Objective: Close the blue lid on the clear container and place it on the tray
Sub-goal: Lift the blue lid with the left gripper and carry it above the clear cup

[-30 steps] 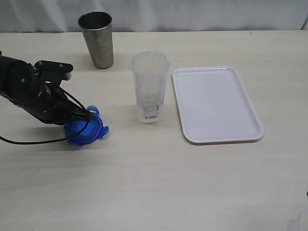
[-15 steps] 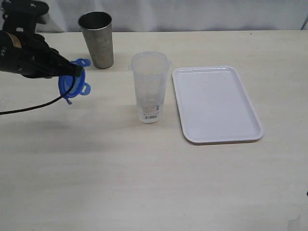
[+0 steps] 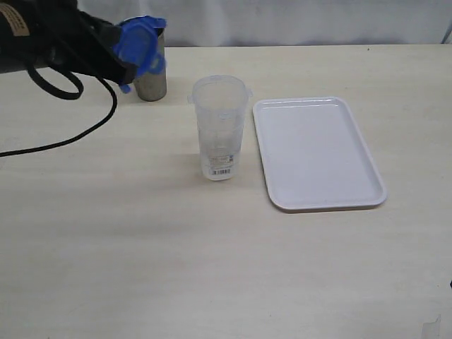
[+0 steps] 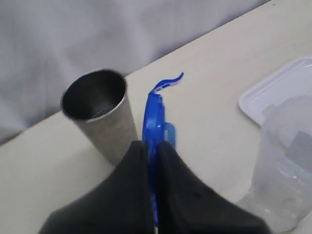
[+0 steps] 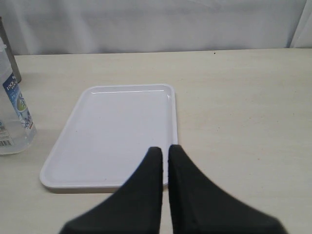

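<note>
Raised toward the tumbler, left claw pinches blue lid upright; right claw clenched.

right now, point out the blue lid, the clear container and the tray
blue lid [image 3: 139, 44], exterior view, its broad face
clear container [image 3: 220, 127], exterior view, side wall
tray [image 3: 318, 152], exterior view, bare middle

High exterior view; wrist views share the tray.

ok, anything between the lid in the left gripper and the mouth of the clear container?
Nothing visible. The left gripper holds the blue lid in the air, and the clear container stands open-mouthed with no object between them. The metal tumbler stands close by the lid, but not on the container's side.
</note>
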Controlling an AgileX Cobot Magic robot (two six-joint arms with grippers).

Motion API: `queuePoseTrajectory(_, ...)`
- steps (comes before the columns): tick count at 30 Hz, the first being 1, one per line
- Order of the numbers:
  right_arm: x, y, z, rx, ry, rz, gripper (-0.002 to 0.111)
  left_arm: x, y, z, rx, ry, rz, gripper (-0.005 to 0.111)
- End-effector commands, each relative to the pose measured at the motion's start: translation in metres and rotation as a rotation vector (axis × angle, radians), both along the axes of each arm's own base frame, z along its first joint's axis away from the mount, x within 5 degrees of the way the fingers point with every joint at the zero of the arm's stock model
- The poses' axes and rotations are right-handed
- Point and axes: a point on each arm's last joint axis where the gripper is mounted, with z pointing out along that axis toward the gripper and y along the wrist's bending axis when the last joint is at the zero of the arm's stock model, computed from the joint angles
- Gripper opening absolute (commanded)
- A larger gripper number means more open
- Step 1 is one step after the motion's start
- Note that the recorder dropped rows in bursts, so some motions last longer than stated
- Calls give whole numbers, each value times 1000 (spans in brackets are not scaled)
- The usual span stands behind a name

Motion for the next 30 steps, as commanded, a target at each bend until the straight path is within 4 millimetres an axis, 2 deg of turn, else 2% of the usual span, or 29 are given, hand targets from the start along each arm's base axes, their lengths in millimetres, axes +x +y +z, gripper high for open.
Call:
queuePoseTrajectory(1,0,0,0,6,-6,-4,4,0,-11,16,-29,-158,-64,0)
queuePoseTrajectory(6,0,0,0,6,-6,-4,4,5,-14,27,-44,-190,-64,0)
queuePoseTrajectory(14,0,0,0,6,-6,-4,4,31,-25,34,9,-150,-63,0)
queuePoseTrajectory(22,0,0,0,6,-6,-4,4,52,-34,26,185,-163,-123,0)
queuePoseTrajectory(30,0,0,0,6,-6,-4,4,59,-40,40,370,-285,-206,0)
